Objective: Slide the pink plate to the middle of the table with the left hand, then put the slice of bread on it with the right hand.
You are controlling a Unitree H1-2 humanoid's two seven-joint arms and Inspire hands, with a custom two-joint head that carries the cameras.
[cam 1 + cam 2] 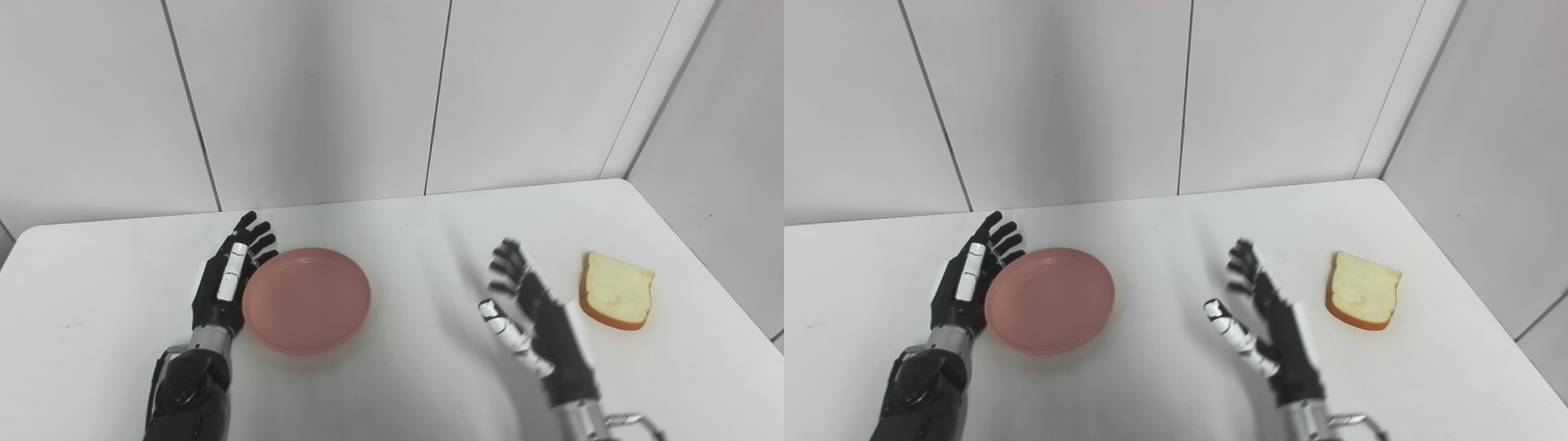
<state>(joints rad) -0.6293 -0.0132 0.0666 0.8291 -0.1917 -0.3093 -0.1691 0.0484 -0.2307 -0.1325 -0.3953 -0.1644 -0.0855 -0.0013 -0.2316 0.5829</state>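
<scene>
Left hand (223, 282): spread flat, grasping nothing, pressing against the pink plate's (306, 299) left rim.
Plate: sitting left of table centre, keeping still.
Right hand (533, 321): unclenched, empty, hovering right of plate.
Bread (615, 290): lying further right, awaiting pickup.

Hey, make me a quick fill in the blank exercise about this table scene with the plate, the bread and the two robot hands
1. The left hand rests open against the ____ plate's rim.
2. The slice of bread lies on the table to the ____ of the right hand.
3. The plate has ____ on it.
4. The right hand holds ____.

Missing words: pink; right; nothing; nothing
</scene>
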